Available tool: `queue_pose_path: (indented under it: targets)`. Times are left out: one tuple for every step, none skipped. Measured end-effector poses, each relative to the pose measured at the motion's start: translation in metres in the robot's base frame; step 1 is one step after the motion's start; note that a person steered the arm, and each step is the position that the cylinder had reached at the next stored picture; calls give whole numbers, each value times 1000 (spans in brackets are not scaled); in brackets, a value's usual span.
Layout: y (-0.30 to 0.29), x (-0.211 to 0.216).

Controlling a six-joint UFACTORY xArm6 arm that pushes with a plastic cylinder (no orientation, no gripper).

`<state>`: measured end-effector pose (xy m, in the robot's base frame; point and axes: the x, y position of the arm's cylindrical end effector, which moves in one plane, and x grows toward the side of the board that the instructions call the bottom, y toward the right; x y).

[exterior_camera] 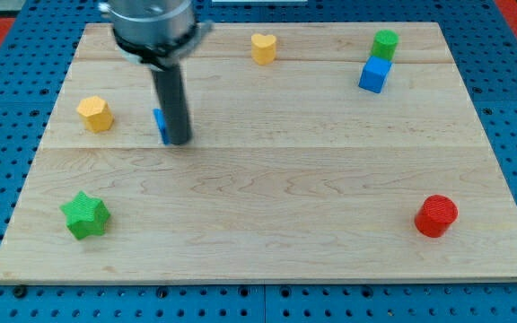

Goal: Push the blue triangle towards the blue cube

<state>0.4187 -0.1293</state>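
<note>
The blue triangle [160, 125] lies left of the board's middle, mostly hidden behind my rod; only a thin blue sliver shows at the rod's left side. My tip [179, 141] rests on the board right against the triangle's right side. The blue cube [374, 74] sits at the view's top right, far to the right of my tip.
A green cylinder [385, 44] stands just above the blue cube. A yellow heart [263, 48] is at top centre, a yellow hexagon [95, 113] at the left, a green star [85, 214] at bottom left, a red cylinder [436, 215] at bottom right. The wooden board [276, 197] sits on blue pegboard.
</note>
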Motion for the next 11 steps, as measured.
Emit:
queue_pose_path:
  targets:
    - [-29,6]
    - [-75,-12]
    - [1,-20]
    - [69,-17]
    - [49,-63]
    - [12,-42]
    - [-29,-91]
    - [64,-68]
    - [143,-39]
    - [76,-53]
    - [43,-85]
